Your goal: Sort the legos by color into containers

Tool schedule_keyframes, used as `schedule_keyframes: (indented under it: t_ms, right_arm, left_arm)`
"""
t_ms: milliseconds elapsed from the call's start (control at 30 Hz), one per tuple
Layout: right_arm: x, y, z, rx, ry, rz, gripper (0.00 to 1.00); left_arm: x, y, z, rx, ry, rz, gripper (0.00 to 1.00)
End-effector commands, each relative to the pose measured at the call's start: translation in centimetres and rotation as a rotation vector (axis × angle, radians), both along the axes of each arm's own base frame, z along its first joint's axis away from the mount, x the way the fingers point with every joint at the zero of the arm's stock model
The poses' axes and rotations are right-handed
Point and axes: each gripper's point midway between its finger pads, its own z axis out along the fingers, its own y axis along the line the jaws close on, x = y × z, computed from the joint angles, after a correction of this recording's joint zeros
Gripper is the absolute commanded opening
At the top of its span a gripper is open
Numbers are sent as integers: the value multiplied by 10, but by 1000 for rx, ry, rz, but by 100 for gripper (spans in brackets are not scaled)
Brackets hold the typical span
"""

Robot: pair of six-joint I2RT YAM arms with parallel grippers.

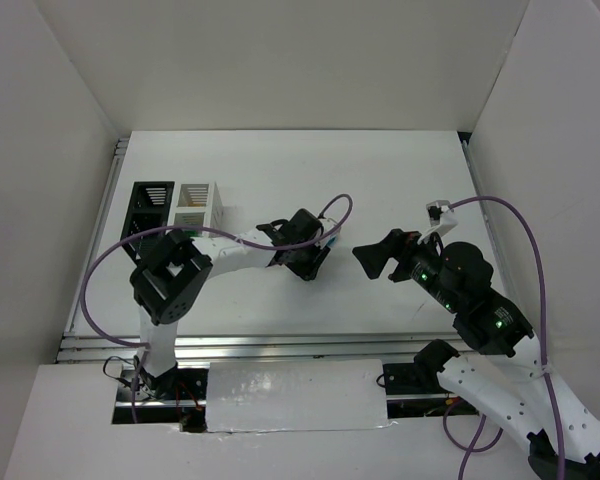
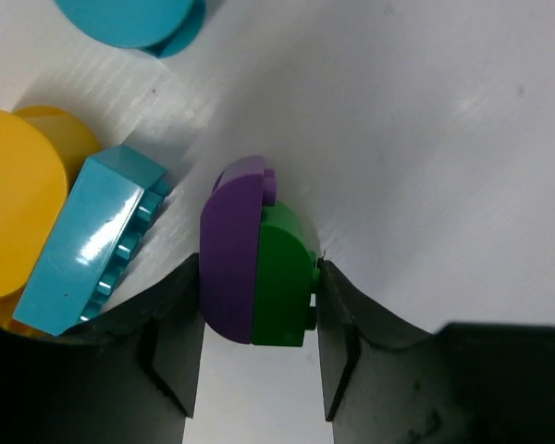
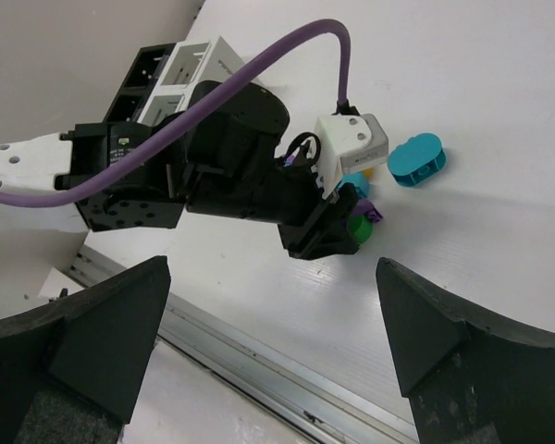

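My left gripper (image 2: pixel 259 268) has its jaws against both sides of a purple brick (image 2: pixel 229 259) and a green brick (image 2: pixel 285 277) stuck together on the table. A teal brick (image 2: pixel 92 240) leans on a yellow brick (image 2: pixel 18 213) just to their left, and a teal round brick (image 2: pixel 129 18) lies beyond. The top view shows this gripper (image 1: pixel 315 262) at the table's middle. My right gripper (image 1: pixel 365 258) is open and empty, facing the left one from the right. Its wrist view (image 3: pixel 273 305) shows the green brick (image 3: pixel 359 228) and a teal oblong brick (image 3: pixel 416 159).
The black container (image 1: pixel 148 205) and the white container (image 1: pixel 198 203) stand side by side at the far left, behind the left arm. They also show in the right wrist view: black (image 3: pixel 153 69), white (image 3: pixel 190 69). A purple cable (image 3: pixel 259 65) arcs over the left wrist.
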Motion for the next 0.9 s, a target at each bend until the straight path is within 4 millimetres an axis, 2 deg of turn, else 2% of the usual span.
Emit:
schedule_keyframes:
  t_ms: [0, 67, 100, 133, 200, 267, 300, 333, 467, 533, 567, 633, 700, 733, 867]
  right_arm:
    - [2, -1, 1, -11, -17, -5, 100]
    - [6, -5, -2, -11, -7, -36, 100]
    - [8, -6, -4, -11, 4, -53, 100]
    - [10, -8, -7, -9, 15, -72, 100]
    - [13, -12, -7, 19, 30, -111, 100]
    - [13, -13, -1, 77, 37, -134, 100]
    - [11, -14, 1, 107, 37, -140, 100]
    - [11, -14, 3, 133, 42, -149, 100]
    - [13, -10, 0, 256, 124, -194, 98]
    - [14, 7, -12, 263, 182, -131, 96]
    - [15, 16, -11, 289, 199, -104, 95]
    - [14, 35, -23, 291, 262, -30, 92]
    - [13, 48, -25, 316, 282, 18, 90]
    - [13, 54, -17, 351, 267, 44, 89]
    - [3, 76, -20, 389, 306, 149, 86]
  left_arm:
    - [5, -15, 8, -48, -21, -17, 31]
    - [3, -15, 18, -77, -34, -18, 0]
    - [-1, -17, 22, -95, -33, -30, 0]
    - [-3, -20, 42, -135, -66, -43, 0]
    - [-17, -23, 54, -196, -81, -97, 0]
    - [-30, -24, 85, -286, -137, -161, 0]
    - [-40, -27, 112, -354, -172, -200, 0]
    - [-50, -23, 112, -371, -175, -221, 0]
    - [-73, -20, 160, -521, -280, -301, 0]
    - [-86, -18, 183, -586, -333, -342, 0]
    - [-88, -17, 190, -601, -351, -345, 0]
    - [-96, -15, 205, -626, -386, -364, 0]
    - [-101, -14, 212, -633, -402, -372, 0]
    - [-101, -14, 216, -631, -416, -375, 0]
    - [-106, -13, 224, -635, -434, -387, 0]
